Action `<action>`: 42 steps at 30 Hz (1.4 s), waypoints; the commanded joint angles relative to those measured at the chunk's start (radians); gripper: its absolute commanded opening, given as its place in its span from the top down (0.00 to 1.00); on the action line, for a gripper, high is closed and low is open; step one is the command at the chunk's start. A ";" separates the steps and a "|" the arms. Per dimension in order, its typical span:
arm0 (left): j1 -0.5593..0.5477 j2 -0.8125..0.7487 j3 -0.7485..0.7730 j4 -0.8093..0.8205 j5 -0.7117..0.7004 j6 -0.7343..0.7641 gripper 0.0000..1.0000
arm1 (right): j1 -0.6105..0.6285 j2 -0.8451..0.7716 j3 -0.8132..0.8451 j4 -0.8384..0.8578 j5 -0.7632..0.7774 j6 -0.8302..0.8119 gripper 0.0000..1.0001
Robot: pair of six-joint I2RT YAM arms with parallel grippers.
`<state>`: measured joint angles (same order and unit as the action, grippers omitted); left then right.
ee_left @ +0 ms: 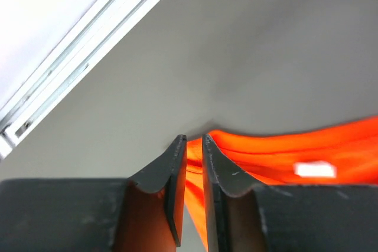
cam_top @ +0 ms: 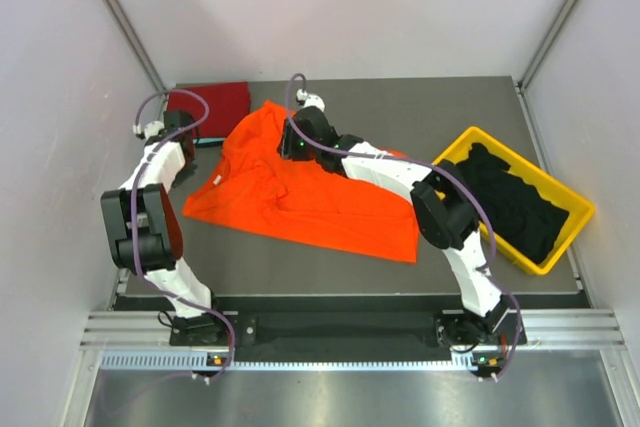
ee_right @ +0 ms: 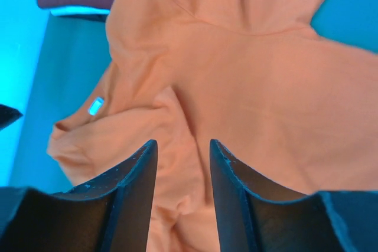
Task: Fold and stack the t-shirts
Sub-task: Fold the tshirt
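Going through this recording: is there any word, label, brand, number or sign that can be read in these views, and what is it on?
No text can be read in any view.
Small white neck tag inside the collar of the orange t-shirt: too blurred and small to read in either wrist view.
Nothing else in view shows any lettering.

Bare table strip (cam_top: pixel 300 269) before orange t-shirt (cam_top: pixel 300 197); yellow bin (cam_top: pixel 566 239) at right edge.
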<state>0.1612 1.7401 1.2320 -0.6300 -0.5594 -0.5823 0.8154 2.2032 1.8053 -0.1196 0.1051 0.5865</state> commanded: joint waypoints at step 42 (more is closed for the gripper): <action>0.004 0.018 -0.151 0.225 0.569 0.144 0.76 | 0.099 -0.007 -0.215 0.086 0.010 0.515 0.55</action>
<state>0.1638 1.7538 1.0767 -0.4191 0.0334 -0.4572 0.8928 2.1807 1.5368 -0.0105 0.1040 1.0786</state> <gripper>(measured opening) 0.235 0.452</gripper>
